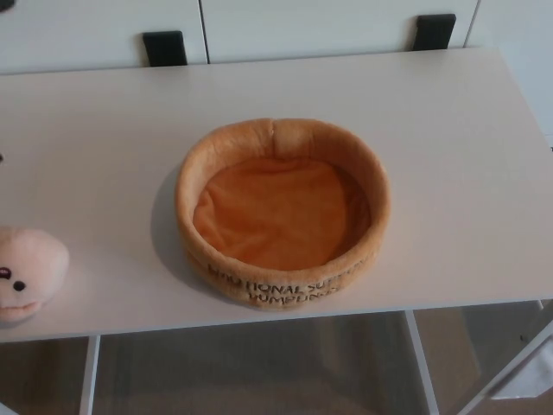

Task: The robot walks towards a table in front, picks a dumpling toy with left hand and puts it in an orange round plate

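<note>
Seen from the head camera, the floor shows through the open frame beneath the near edge of a white bench [449, 156], with pale legs dropping at lower left and lower right. On the bench's near left corner, cut off by the picture's left edge, sits the dumpling toy [30, 272], a pale pink plush with small dark eyes and a stitched mouth, resting upright on the surface close to the front edge. To its right, well apart from it and near the middle of the bench, stands the orange round plate [281, 138], a soft fabric dish with a thick padded rim and a darker orange floor; nothing lies inside it. Dark lettering runs along the plate's near outer wall, partly readable as "EMOTIONAL SUPPORT DUMPLINGS". A seam marks the far side of the rim. The plate casts a soft shadow to its left on the bench top. Beyond the plate the bench surface runs to its far edge, where two black brackets [164, 47] stand against white cabinet panels [104, 30], one at left of centre and one toward the right. Only the dark tips of the left gripper show at the picture's left edge, and the right hand is out of the frame, so their state cannot be told; the toy lies untouched on the bench, outside the plate.
</note>
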`<state>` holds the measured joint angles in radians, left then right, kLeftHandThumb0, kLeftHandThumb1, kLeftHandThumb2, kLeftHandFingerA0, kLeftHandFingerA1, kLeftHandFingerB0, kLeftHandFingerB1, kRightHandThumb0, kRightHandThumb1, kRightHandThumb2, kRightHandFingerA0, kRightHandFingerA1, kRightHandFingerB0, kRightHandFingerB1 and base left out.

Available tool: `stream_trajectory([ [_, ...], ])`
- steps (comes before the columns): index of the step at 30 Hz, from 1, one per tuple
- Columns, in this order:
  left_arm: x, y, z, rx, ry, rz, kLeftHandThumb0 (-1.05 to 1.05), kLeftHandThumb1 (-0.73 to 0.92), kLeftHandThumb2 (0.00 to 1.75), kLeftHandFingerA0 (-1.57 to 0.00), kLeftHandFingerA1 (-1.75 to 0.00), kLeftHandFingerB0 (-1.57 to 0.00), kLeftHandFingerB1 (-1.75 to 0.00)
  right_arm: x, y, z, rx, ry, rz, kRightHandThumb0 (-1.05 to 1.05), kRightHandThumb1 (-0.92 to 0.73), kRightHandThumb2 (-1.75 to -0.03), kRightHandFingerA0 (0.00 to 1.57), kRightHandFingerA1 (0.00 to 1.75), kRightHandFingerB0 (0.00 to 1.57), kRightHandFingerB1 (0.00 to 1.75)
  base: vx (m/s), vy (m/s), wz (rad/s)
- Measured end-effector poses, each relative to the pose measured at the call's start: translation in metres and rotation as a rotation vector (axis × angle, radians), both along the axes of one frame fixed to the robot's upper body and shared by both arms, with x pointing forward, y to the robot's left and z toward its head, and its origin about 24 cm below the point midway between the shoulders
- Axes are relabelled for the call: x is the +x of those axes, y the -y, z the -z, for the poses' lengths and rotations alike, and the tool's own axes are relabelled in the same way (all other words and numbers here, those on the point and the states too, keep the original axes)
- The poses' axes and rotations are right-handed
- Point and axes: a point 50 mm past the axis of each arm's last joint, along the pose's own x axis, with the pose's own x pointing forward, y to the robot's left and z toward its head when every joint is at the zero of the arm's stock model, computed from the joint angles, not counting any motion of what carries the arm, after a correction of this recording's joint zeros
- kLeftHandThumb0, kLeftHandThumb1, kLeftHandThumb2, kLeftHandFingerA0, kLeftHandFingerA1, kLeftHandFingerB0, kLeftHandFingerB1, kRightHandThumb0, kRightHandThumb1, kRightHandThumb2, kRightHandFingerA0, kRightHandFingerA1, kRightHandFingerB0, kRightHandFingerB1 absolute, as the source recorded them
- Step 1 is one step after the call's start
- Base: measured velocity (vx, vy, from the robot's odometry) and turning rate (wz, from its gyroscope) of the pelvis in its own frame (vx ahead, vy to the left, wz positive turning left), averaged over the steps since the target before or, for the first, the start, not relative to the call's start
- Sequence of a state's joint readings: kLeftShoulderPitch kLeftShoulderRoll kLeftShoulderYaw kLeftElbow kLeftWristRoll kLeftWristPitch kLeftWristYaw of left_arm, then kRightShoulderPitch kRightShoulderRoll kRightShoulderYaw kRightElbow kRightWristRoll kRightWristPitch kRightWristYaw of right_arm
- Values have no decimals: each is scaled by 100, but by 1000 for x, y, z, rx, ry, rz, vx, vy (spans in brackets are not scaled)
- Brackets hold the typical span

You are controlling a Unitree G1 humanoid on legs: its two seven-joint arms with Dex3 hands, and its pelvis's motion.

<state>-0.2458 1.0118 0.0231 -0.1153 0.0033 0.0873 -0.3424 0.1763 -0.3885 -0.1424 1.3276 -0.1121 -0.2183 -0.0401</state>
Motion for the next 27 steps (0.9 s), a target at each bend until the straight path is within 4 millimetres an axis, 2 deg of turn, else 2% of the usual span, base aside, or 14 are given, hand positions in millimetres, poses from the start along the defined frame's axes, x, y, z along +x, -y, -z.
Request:
stream_trajectory([
  [5, 11, 2, 34, 38, -175, -47, -50, 35, 66, -4, -25, -7, -26, -2, 5, -3, -13, -7, -2, -6, -53, -56, 64, 46, 54, 41, 0, 0, 0],
  [6, 11, 2, 36, 40, -180, -48, -48, 41, 53, -2, -28, -8, -24, -2, 5, -3, -14, -7, -2, -4, -53, -55, 66, 46, 54, 41, 0, 0, 0],
  [7, 14, 0, 46, 58, -236, -74, -48, 41, 53, -2, -28, -8, -24, -2, 6, -4, -14, -8, -2, -4, -53, -55, 66, 46, 54, 41, 0, 0, 0],
  [10, 17, -2, 55, 73, -284, -102, -50, 40, 54, -1, -27, -8, -24, 0, 6, -4, -13, -4, 1, -4, -53, -55, 64, 45, 53, 41, 0, 0, 0],
  [11, 18, -2, 57, 77, -296, -109, -57, 35, 64, -2, -22, -7, -22, 1, 6, -4, -13, -2, 2, -5, -54, -56, 64, 46, 53, 41, 0, 0, 0],
  [12, 19, -2, 59, 80, -302, -112, -57, 35, 64, -2, -22, -7, -22, 1, 6, -4, -13, -1, 2, -5, -54, -56, 64, 46, 53, 41, 0, 0, 0],
  [13, 21, -2, 62, 89, -322, -122, -55, 37, 73, 0, -21, -6, -23, 3, 6, -4, -12, 4, 4, -4, -54, -56, 63, 45, 52, 41, 0, 0, 0],
  [21, 25, 0, 70, 142, -398, -139, -58, 37, 75, 0, -17, -4, -17, 6, 8, -5, -9, 20, 13, -4, -54, -55, 65, 46, 53, 41, 0, 0, 0],
  [27, 25, -2, 61, 180, -435, -151, -58, 36, 76, 0, -20, 0, -15, 7, 11, -7, -14, 25, 10, -5, -53, -55, 65, 46, 54, 41, 0, 0, 0],
])
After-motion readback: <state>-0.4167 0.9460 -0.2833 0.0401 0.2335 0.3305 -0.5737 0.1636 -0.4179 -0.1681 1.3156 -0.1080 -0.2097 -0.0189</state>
